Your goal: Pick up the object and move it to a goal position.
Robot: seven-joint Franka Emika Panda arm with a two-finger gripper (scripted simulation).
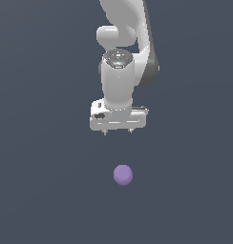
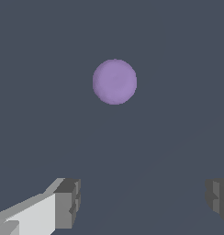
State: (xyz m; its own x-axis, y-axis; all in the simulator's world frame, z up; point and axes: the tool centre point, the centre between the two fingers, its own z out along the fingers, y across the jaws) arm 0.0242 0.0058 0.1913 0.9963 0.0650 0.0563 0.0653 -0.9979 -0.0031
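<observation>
The object is a small light-purple sphere (image 1: 123,175) lying on the dark grey surface, below the arm in the exterior view. It also shows in the wrist view (image 2: 114,81), clear of the fingers. My white gripper (image 1: 118,131) hangs above and apart from the sphere, pointing down. Its two fingers (image 2: 67,203) stand wide apart with nothing between them, so it is open and empty. The gap between the fingertips is wider than the sphere.
A plain dark grey surface (image 1: 42,190) fills both views. No other objects, containers or edges show. No goal marker shows.
</observation>
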